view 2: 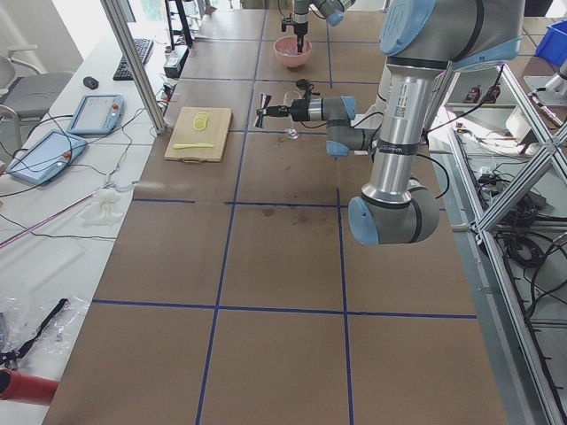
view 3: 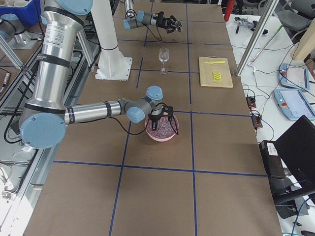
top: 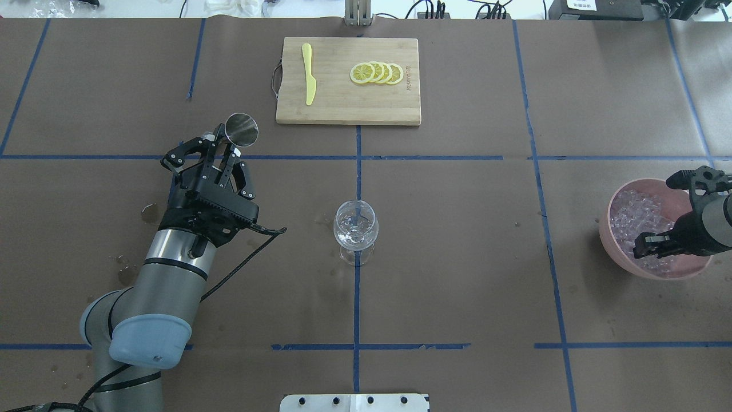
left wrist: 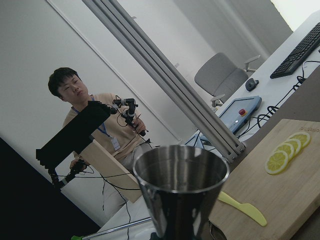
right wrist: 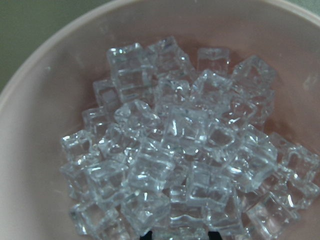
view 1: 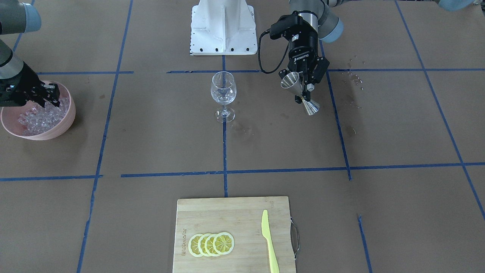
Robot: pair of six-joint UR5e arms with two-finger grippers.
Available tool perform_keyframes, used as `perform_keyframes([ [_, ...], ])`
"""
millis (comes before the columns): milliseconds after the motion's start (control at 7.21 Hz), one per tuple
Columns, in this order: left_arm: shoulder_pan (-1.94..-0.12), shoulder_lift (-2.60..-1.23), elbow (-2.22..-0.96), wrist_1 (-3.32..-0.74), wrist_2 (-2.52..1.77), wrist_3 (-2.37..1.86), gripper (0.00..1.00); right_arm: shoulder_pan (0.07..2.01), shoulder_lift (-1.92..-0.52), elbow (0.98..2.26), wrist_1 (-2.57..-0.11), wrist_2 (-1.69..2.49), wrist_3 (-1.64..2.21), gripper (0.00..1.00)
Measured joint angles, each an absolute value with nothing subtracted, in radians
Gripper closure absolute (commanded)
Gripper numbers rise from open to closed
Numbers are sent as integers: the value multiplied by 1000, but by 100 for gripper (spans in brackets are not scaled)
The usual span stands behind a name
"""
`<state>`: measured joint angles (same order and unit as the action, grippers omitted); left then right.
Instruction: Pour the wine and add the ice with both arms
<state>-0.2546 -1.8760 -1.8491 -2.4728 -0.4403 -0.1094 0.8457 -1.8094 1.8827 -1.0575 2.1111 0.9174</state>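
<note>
- We see the left gripper [view 1: 303,89] closed on the waist of a polished steel double-cone jigger [view 1: 291,81]. It holds the jigger tilted in the air, off to one side of the clear stemmed wine glass [view 1: 223,91] and not over it.
- The glass stands upright at the middle of the brown paper-covered counter [view 1: 151,132]. Glints show low in the bowl, but we cannot tell whether they come from liquid.
- Scattered wet spots [view 1: 354,79] lie on the counter on the left arm's side.
- The right gripper [view 1: 47,99] hangs over the round pink plastic bowl [view 1: 64,125], well apart from the glass. Its jaws are apart, most likely with an ice cube between them.
- The clear ice cubes [right wrist: 170,150] sit heaped in that bowl. We can make out none in the glass.
- We judge the pouring either finished or broken off, since the jigger is away from the glass.
- We judge the ice step only at its start: a cube seems to be gripped, but has yet to be carried across and dropped in.
</note>
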Motion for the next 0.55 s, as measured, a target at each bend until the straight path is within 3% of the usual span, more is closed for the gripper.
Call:
perform_keyframes([
  [555,-255,-1876,-1849,-2473,-453,-111,100,929,-1812,1947,-1057,2111,917,100],
])
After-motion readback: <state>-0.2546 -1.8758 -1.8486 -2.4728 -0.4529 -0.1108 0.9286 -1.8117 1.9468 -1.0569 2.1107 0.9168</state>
